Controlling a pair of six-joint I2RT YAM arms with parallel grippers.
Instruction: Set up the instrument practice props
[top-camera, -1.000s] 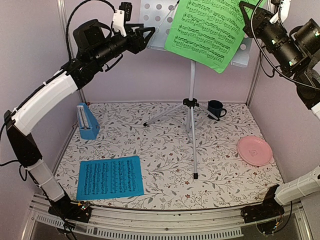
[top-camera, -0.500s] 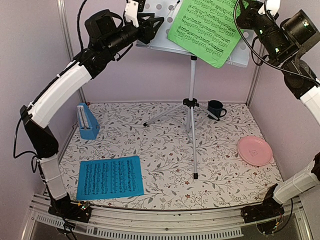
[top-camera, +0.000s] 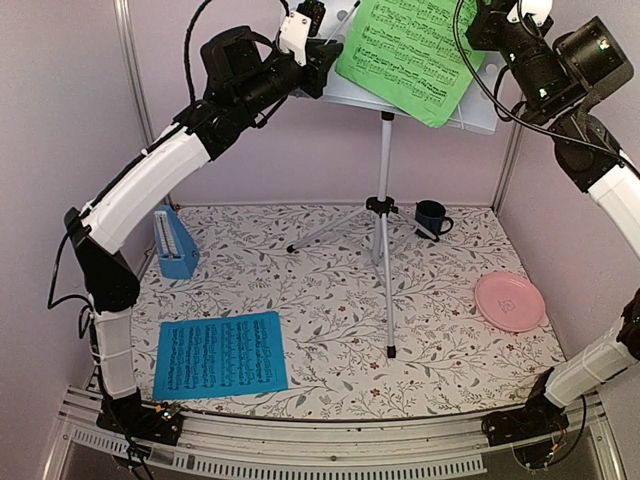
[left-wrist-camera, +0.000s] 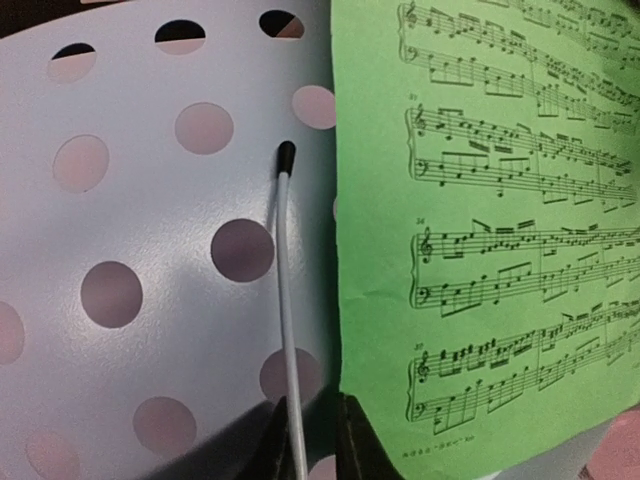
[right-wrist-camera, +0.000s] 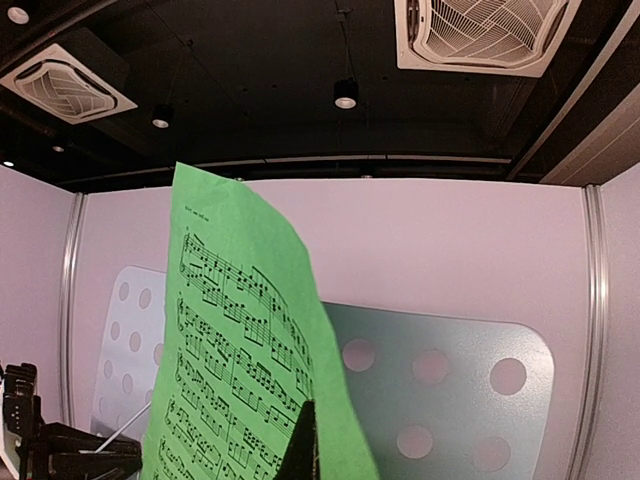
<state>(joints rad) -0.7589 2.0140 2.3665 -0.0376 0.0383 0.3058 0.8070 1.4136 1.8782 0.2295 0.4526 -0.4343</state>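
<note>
Both arms reach high; right hand (top-camera: 480, 22) pinches green sheet (top-camera: 410, 55).

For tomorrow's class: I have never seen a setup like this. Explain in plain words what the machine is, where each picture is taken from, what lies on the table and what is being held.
Two robot arms are bolted at the table's near edge. The wide picture comes from a fixed camera above and behind them; the other two come from cameras on the wrists.

On the flowered table stand a tripod music stand, a blue metronome, a dark mug and a pink plate; a blue music sheet lies flat.

The right hand is up at the green music sheet, which leans on the stand's perforated desk; its fingers appear closed on the sheet's edge. The left hand grips a thin white wire arm of the desk.
</note>
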